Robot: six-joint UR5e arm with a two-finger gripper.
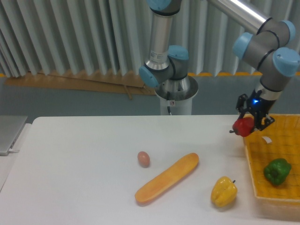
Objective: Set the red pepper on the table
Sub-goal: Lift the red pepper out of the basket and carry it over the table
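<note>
**Carrying a red pepper out over the tabletop**

Listing from left to right, as seen from the room:

- Egg (143, 159): small, brownish, resting on the table (84, 154) left of centre.
- Long orange vegetable (167, 178): lying diagonally just right of the egg, apart from it.
- Yellow pepper (223, 191): sitting on the table near the front, just left of the basket's edge.
- Red pepper (243, 127): held in the air above the table's right side, right at the left rim of the basket (262, 154), stem pointing left. Judged light, stiff-walled and hollow, with a glossy skin that could slip under a loose grip; a pinch across the broad body, as now, looks safer than one near the stem. It should stand on its base or roll a little once released, so a low release seems wise.
- Gripper (251, 120): fingers pinched on the red pepper from above and behind; the pads themselves are too small to make out.
- Green pepper (277, 170): lying inside the basket, well clear of the gripper.
</note>
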